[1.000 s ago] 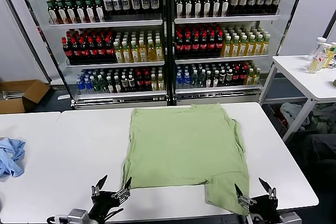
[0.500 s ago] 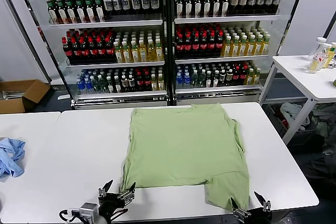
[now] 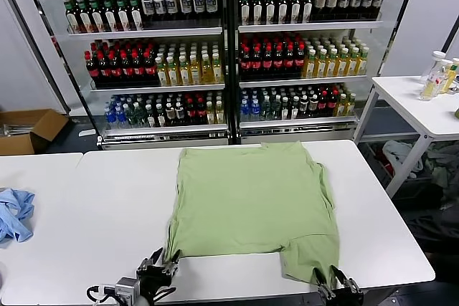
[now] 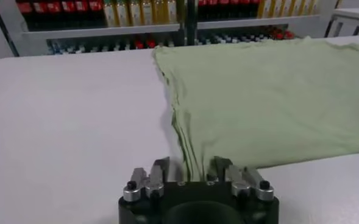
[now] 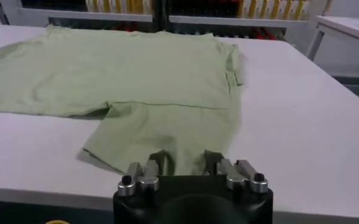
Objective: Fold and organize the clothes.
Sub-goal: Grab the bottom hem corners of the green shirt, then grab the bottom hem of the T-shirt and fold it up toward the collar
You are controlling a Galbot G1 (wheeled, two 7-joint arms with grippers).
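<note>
The light green shirt (image 3: 251,202) lies flat on the white table (image 3: 107,198); its collar, buttons and chest graphic are hidden. Its left side is folded in, and a flap reaches the table's front edge at the right. My left gripper (image 3: 159,266) is open at the shirt's near left corner. In the left wrist view the folded edge (image 4: 188,146) runs between its fingers (image 4: 161,167). My right gripper (image 3: 336,283) is open at the flap's near hem. In the right wrist view the hem (image 5: 167,137) lies between its fingers (image 5: 211,157).
A light blue cloth (image 3: 14,213) lies on the left table. Shelves of bottles (image 3: 215,48) stand behind the table. A cardboard box (image 3: 29,130) sits on the floor at the far left. A side table with bottles (image 3: 437,80) stands at the right.
Both grippers have dropped lower at the table's front edge. The left one has shifted right towards the shirt's corner, the right one left towards the flap's hem. The shirt has not moved.
</note>
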